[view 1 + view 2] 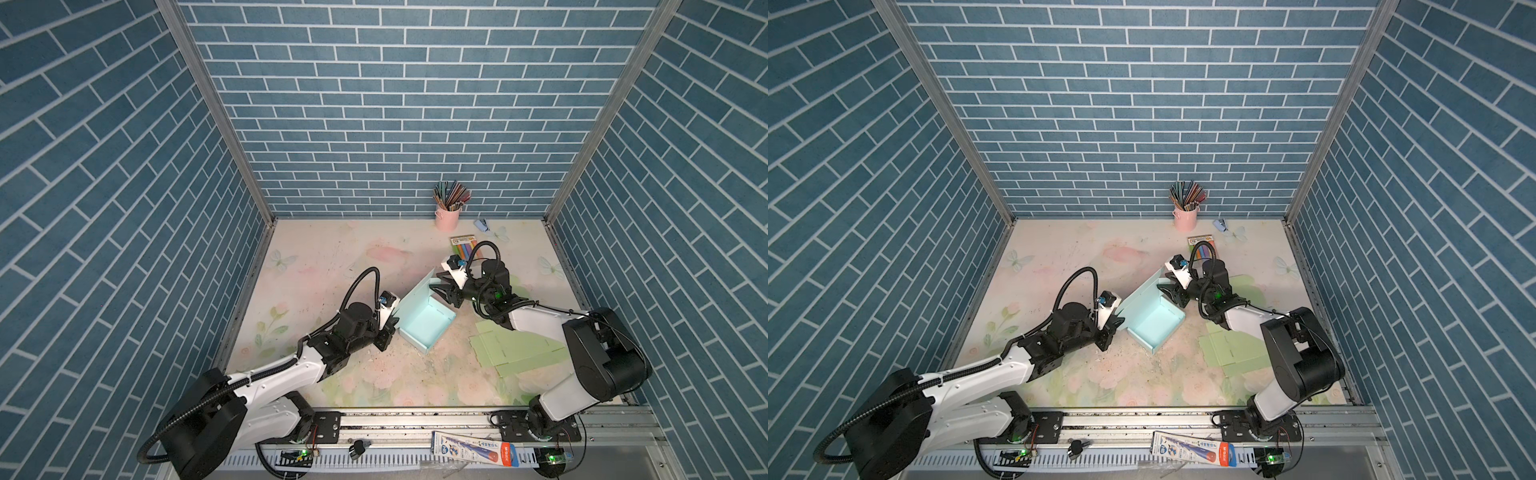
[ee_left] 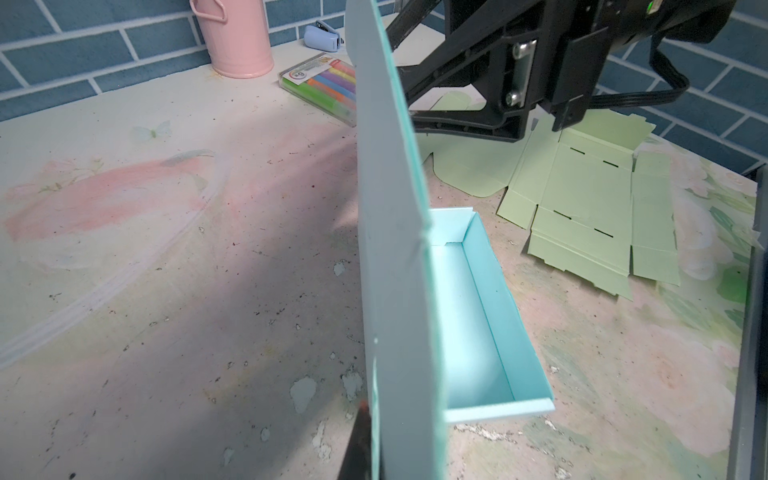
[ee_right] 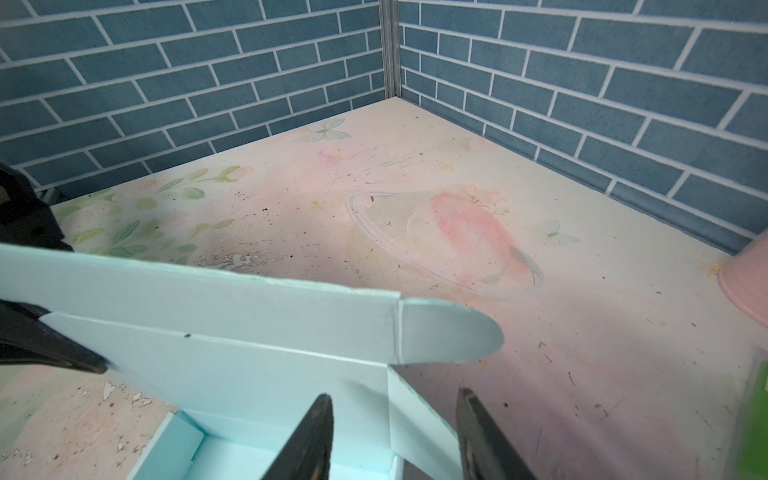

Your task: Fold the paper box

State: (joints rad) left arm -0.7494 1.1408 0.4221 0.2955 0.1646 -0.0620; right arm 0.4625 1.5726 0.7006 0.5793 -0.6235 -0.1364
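We have the left end effector closed on the left end of the lid, with a finger flat against the card. We read that as an anchor. The thin panel would flop or swing if nothing pinched it, and a grip at one end leaves the rest of the lid free for the other arm. The paper box sits on its base near the middle of the table, turned on a diagonal between the two arms. Its walls are already up and its top is open. The lid rises almost upright from the far-left wall, so the inside is clear for tucking. At the lid's right end a rounded tab sticks out, not yet bent. The right end effector hangs at that far-right corner with its fingers apart, clamping nothing. One finger is over the inside of the box and the other is outside its wall. We judge it is lined up to bend the tab inward before the lid comes down. Further right, a flat green card lies partly under the right arm, seemingly a spare left out of the way. The pink cup of pencils and the pack of chalks stand at the back, well apart from the folding.
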